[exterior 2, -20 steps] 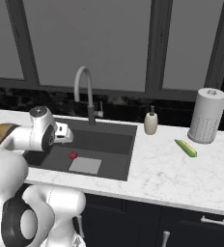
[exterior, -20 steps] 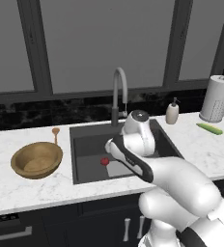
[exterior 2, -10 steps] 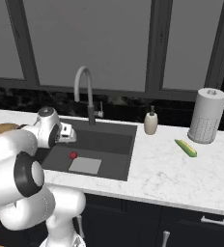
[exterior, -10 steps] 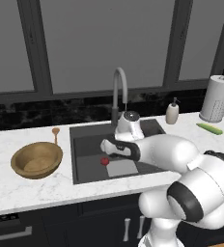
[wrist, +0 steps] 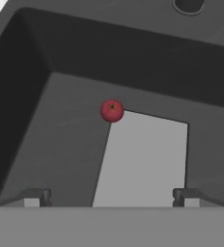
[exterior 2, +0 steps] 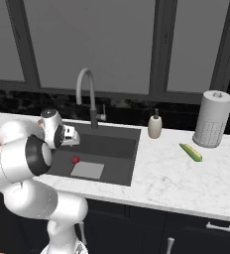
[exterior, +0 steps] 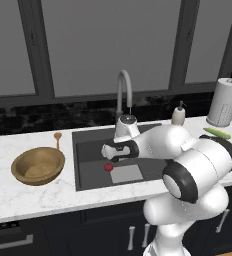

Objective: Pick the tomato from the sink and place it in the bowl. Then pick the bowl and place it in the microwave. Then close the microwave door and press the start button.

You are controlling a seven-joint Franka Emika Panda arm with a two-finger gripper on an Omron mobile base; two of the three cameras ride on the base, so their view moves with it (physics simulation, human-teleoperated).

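round red tomato [wrist: 112, 110], dark rect. sink [wrist: 61, 140]

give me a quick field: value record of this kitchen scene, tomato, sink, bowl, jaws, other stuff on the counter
tomato: small red ball on the sink floor, at a corner of the pale square
sink: dark grey basin with a curved faucet behind it
bowl: wooden, empty, on the counter beside the sink
gripper: above the sink, pointed down at the tomato
jaws: wide open, holding nothing
task state: tomato not yet picked
other items: wooden spoon, soap dispenser, paper towel roll, green vegetable
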